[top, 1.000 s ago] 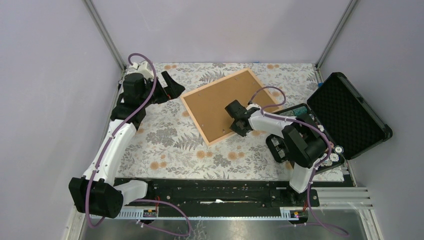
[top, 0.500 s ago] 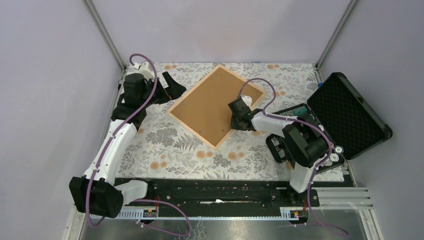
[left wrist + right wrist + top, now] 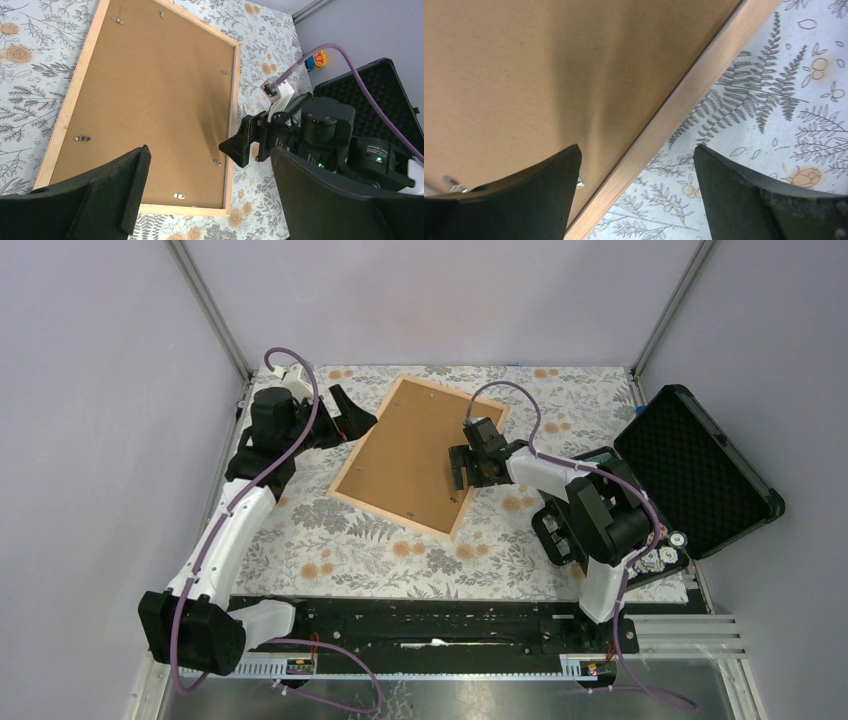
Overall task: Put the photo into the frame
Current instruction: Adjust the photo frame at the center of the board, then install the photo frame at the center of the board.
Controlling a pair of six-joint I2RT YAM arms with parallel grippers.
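Observation:
The light wood frame [image 3: 366,438] lies face down on the floral cloth, its long side running from near left to far right. A plain brown board [image 3: 405,455], the photo's back, fills it under small metal clips; the printed side is hidden. My right gripper [image 3: 466,475] stands open astride the frame's right rail [image 3: 674,112], one finger over the board [image 3: 549,65] and the other over the cloth. It holds nothing. My left gripper [image 3: 350,413] is wide open and empty beside the frame's far left corner, looking down on the board [image 3: 145,100] and the right gripper [image 3: 252,150].
An open black foam-lined case [image 3: 700,470] sits at the right edge of the table, just behind the right arm's elbow. Grey walls and metal posts [image 3: 212,315] close in the back corners. The arm bases stand on the black rail [image 3: 430,625] at the near edge.
The frame has swung counterclockwise and shifted left with the right gripper on its right rail. That gripper has since opened off the rail. The left arm has barely moved.

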